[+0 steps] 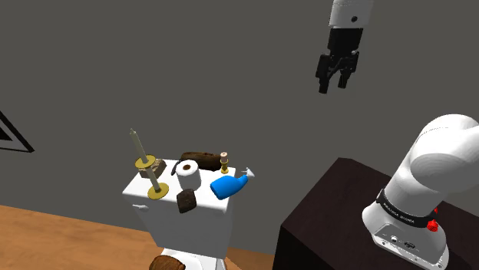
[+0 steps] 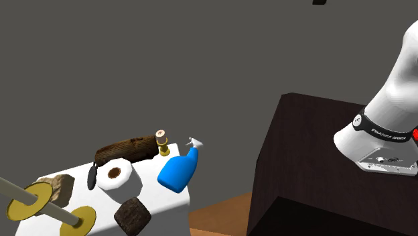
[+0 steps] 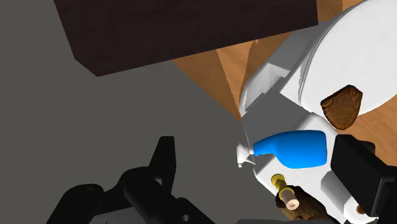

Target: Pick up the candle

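Grey wall backs a crowded white tank lid (image 1: 137,189). Gripper (image 1: 335,81), fingers spread, hangs high above; a misaligned descent likely topples the slim candle (image 1: 136,146) or nearby paper roll (image 1: 186,172).

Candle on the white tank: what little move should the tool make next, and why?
Probably bring the tool down and toward the shoulder view's left: it hangs open, high above and apart from the candle standing on the white tank.
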